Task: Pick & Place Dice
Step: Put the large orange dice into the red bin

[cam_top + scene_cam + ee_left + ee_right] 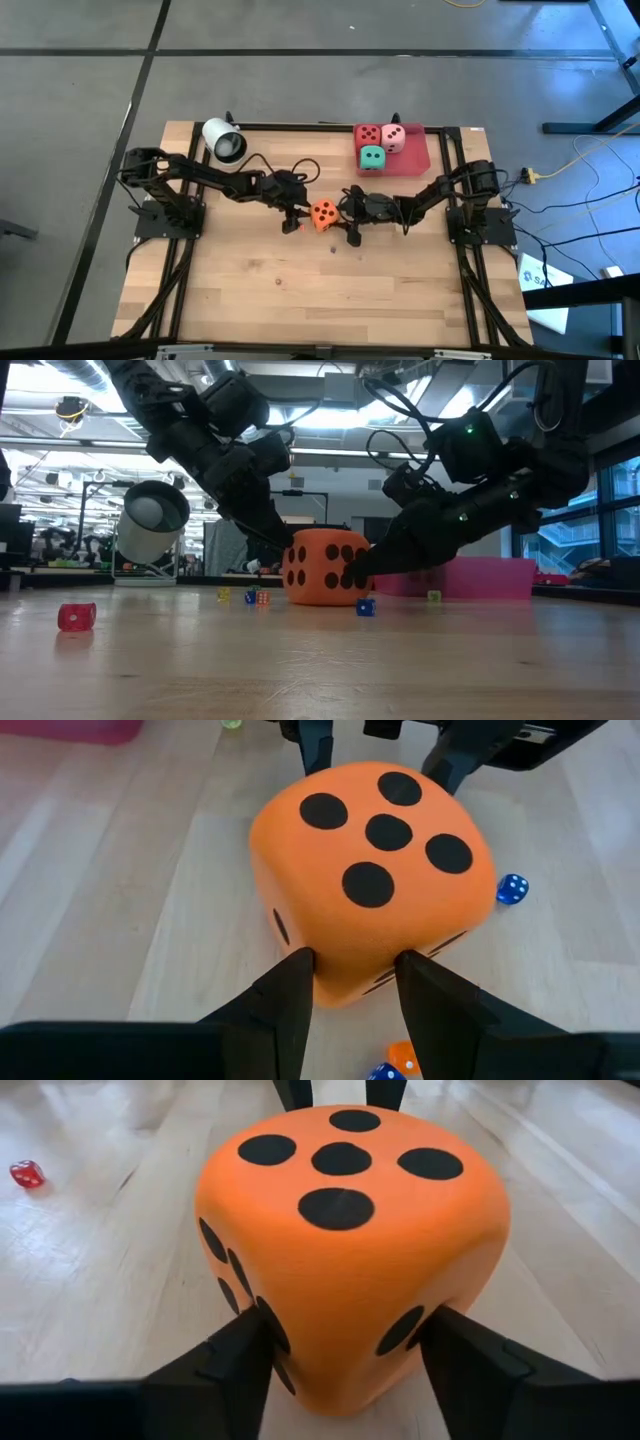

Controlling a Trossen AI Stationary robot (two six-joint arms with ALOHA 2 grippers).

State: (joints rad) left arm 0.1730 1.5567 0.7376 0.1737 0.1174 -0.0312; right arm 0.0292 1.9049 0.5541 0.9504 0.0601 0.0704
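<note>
The orange die (323, 213) sits mid-table with its five-pip face up, its underside on the wood (322, 600). My left gripper (297, 212) comes at it from the table's left and my right gripper (345, 213) from the right; the left is shut on it and the right is still closing. The red die (369, 133), pink die (394, 138) and green die (372, 157) rest on the flat red tray (415, 160) at the far right. My left gripper pinches the die's upper corner on its left side between its two fingers (290, 995). The fingers slant down from the table's left. The die stays upright on the table. My right gripper is closing on the die's two side faces low down (262, 1330), one finger (455, 1355) on each side. The fingers slant down from the table's right. The die rests on the table between them.
A white cylinder (224, 140) lies at the far left. Tiny loose dice are scattered on the wood: a red one (77, 616), a blue one (365, 607) and others near the orange die (512, 888). The table's near half is bare wood (320, 290).
</note>
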